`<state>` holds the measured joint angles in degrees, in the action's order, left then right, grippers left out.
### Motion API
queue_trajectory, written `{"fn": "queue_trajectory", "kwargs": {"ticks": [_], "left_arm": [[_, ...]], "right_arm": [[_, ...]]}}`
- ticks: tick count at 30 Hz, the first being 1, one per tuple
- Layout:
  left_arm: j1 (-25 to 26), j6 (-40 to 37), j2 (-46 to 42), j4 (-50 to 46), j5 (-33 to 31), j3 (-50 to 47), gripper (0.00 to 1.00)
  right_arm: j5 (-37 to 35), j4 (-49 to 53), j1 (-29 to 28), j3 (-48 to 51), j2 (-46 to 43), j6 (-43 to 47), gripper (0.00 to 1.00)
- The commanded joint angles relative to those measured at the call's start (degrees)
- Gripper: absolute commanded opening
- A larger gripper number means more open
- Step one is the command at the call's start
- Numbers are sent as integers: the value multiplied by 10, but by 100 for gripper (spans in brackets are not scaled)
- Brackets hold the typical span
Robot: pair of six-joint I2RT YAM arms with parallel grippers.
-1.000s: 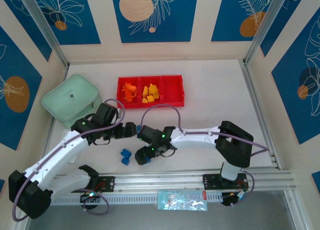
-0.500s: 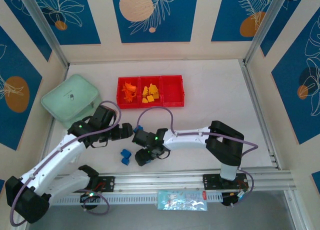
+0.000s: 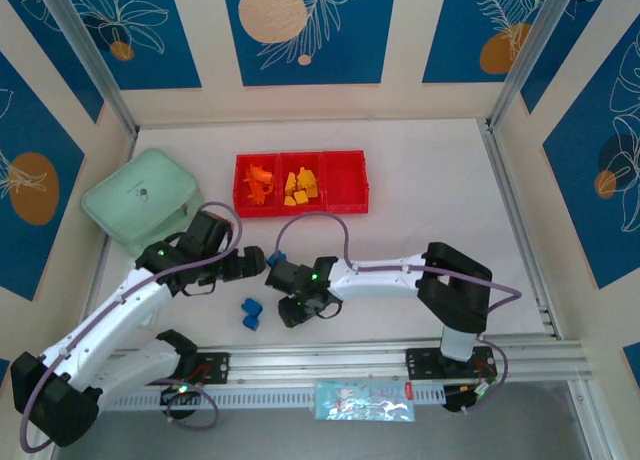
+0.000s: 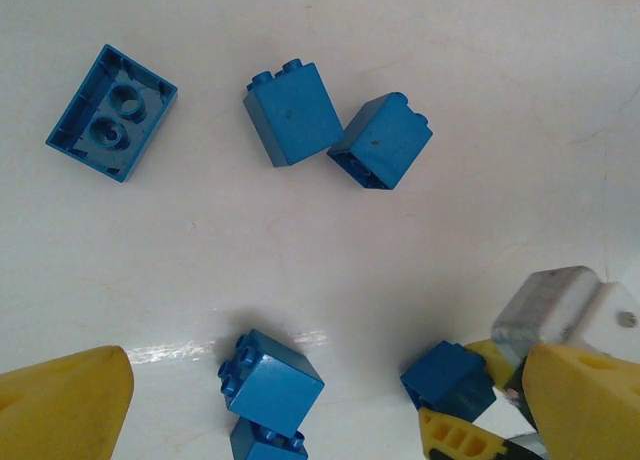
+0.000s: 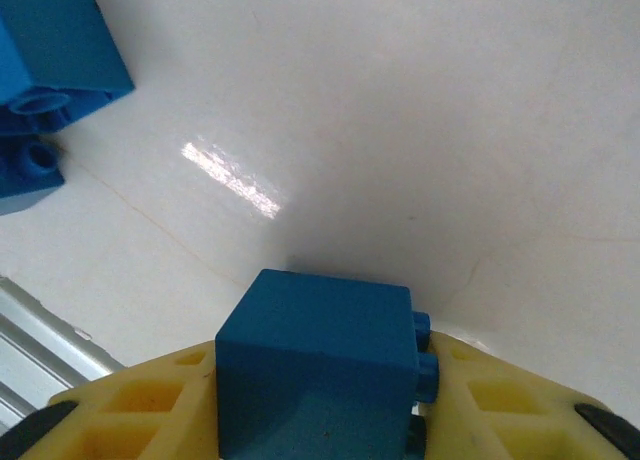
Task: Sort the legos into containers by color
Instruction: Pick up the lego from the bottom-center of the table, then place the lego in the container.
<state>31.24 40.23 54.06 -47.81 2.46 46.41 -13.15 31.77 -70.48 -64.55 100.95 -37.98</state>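
Grip: right gripper (image 5: 320, 405) closed on blue brick (image 5: 315, 355), probably for empty tray section (image 3: 346, 180); left gripper (image 4: 320, 400) wide open above loose blue bricks (image 4: 292, 125)

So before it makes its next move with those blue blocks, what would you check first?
1. Grip: the right gripper is closed on the blue brick, a finger on each side: ok.
2. That blue brick lifted off the table: cannot tell.
3. The left gripper open, holding nothing: ok.
4. Room between the two grippers: cannot tell, they look close.
5. The red tray has its right compartment free for blue: ok.
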Motion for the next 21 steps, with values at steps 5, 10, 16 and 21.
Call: {"fn": "queue_trajectory", "kwargs": {"ticks": [5, 10, 16, 21], "left_arm": [[-3, -10, 7, 8, -6, 30, 99], [-4, -14, 23, 44, -17, 50, 99], [-5, -19, 61, 116, -9, 77, 99], [-8, -23, 108, 161, -9, 101, 99]], "right_arm": [[-35, 66, 67, -20, -106, 19, 41], [-20, 66, 195, -24, -163, 55, 42], [-8, 20, 350, -71, -143, 115, 42], [5, -3, 433, -155, -49, 150, 42]]}}
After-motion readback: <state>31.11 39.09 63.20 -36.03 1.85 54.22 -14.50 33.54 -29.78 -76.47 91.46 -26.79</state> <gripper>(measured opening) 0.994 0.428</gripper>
